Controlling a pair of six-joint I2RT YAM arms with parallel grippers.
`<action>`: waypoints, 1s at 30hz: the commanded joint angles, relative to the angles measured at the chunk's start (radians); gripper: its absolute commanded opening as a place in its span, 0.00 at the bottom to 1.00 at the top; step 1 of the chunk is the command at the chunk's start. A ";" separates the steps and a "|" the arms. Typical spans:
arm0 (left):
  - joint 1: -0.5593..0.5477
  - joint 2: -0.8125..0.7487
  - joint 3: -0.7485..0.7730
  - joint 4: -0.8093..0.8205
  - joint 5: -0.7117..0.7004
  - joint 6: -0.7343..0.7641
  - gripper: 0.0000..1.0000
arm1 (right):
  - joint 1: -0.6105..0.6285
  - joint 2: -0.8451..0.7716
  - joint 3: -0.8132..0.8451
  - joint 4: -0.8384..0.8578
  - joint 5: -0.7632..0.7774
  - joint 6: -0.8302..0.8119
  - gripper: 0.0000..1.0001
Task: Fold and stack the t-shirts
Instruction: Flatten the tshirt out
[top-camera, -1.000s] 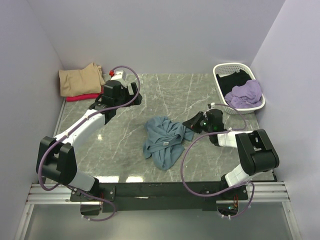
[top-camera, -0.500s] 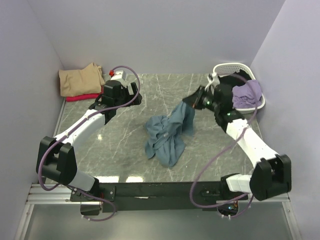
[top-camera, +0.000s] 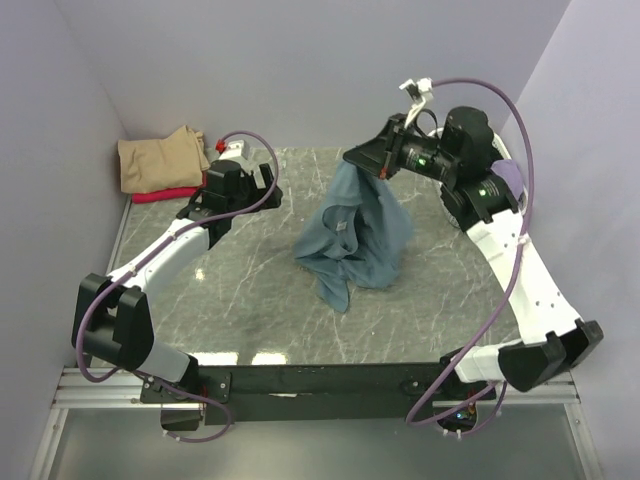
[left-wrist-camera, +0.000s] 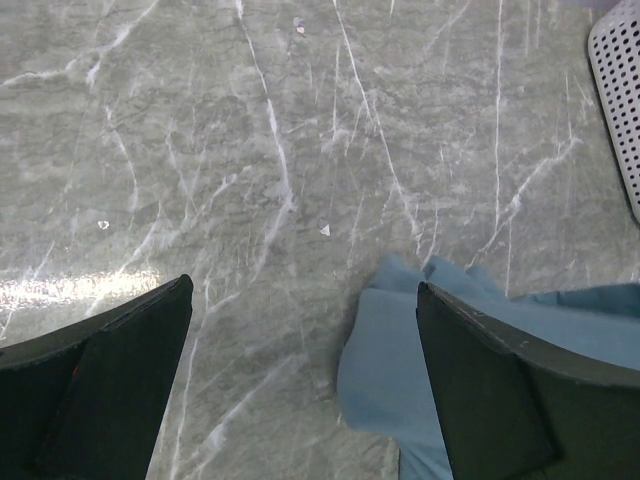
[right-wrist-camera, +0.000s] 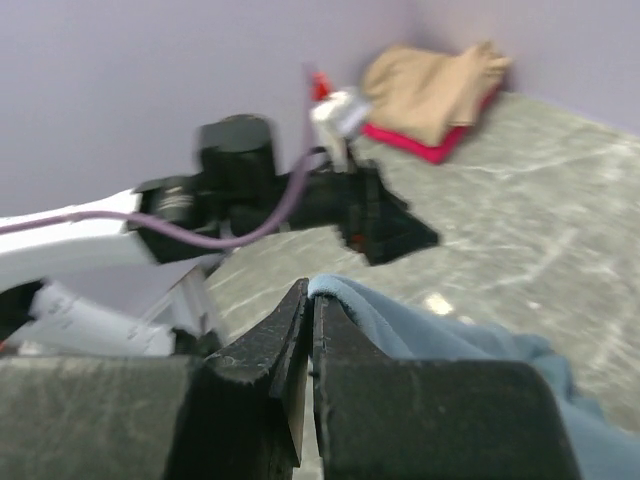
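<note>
Right gripper (top-camera: 373, 164) pinched shut on teal-blue t-shirt (top-camera: 356, 236). The shirt hangs bunched, lower end on marble table (top-camera: 200, 295). Left gripper (left-wrist-camera: 300, 310) jaws wide apart, above table beside shirt.

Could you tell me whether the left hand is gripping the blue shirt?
No, the left hand is wide open over the table and holds nothing, while the blue shirt hangs from the shut right hand.

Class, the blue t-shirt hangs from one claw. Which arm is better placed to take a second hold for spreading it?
Left, probably. The right claw is shut on the blue t-shirt, holding it up. The left claw is open and empty over the table, with the shirt's cloth just beside it.
</note>
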 joint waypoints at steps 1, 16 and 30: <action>0.012 -0.056 0.029 0.032 -0.031 -0.025 0.99 | 0.036 0.053 0.214 -0.032 -0.190 -0.017 0.07; 0.078 -0.093 0.026 0.046 0.024 -0.041 1.00 | -0.028 -0.052 0.249 0.342 -0.475 0.388 0.06; 0.076 0.052 0.045 0.135 0.334 -0.071 0.99 | -0.076 -0.303 0.256 -0.404 0.614 -0.077 0.08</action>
